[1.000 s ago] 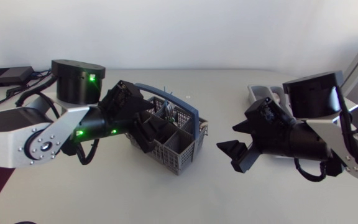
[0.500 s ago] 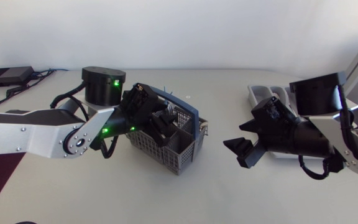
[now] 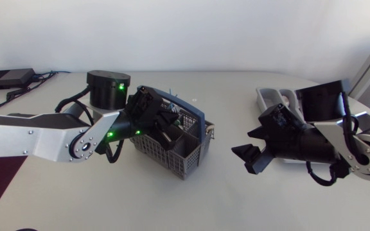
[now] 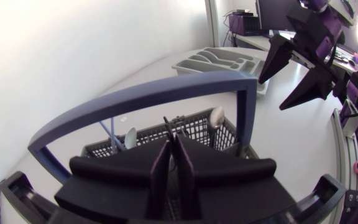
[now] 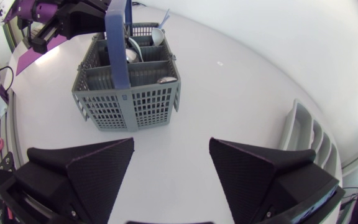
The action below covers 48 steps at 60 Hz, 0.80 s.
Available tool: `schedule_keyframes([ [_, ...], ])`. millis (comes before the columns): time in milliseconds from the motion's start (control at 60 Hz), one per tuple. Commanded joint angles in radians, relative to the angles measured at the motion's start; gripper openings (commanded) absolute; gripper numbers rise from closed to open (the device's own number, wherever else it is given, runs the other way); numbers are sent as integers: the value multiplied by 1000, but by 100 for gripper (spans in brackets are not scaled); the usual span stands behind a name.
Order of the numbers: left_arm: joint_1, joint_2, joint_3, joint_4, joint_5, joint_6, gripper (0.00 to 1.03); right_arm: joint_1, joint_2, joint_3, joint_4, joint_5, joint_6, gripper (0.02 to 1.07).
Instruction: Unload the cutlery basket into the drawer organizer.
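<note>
The matte white table (image 3: 172,205) carries everything. My left arm (image 3: 37,138), silver-grey links with black joints, comes in from the left and ends over the cutlery basket (image 3: 184,154). My right arm (image 3: 339,138) comes in from the right.

The cutlery basket is a grey plastic lattice box with inner dividers and an arched blue handle (image 4: 160,93), standing left of the table's middle. The drawer organizer (image 3: 270,96), smooth grey moulded plastic with long rounded troughs, lies at the far right, partly behind my right arm.

My right gripper (image 5: 171,149) is spread wide, its textured black wedges holding nothing, and faces the basket from well apart. My left gripper (image 4: 171,142) is down inside the basket, its fingers pinched together on a thin metal stem (image 4: 169,124). I cannot tell which piece of cutlery it belongs to.

Shiny oval spoon bowls (image 4: 216,116) stand above the far compartments.
</note>
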<state>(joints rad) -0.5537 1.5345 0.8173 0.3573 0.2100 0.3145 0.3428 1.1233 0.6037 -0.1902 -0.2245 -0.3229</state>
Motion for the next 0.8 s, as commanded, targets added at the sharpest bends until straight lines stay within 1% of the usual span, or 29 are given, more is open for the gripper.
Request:
schedule_keyframes([
  [0,18,-22,-18,31,-4,1,4,-7,24,-27,9,-6,-11,89],
  [217,21,-50,-78,103,-1,28,4,2,32,-22,11,-4,-2,89],
  [417,21,-131,-110,115,0,37,4,5,32,-24,9,1,-2,89],
  [617,28,-238,-115,95,15,37,4,30,41,-12,9,10,2,89],
  [700,35,-284,-106,68,15,37,4,44,43,-5,5,13,4,89],
  [783,40,-330,-89,19,19,37,4,48,33,-1,-5,14,4,89],
])
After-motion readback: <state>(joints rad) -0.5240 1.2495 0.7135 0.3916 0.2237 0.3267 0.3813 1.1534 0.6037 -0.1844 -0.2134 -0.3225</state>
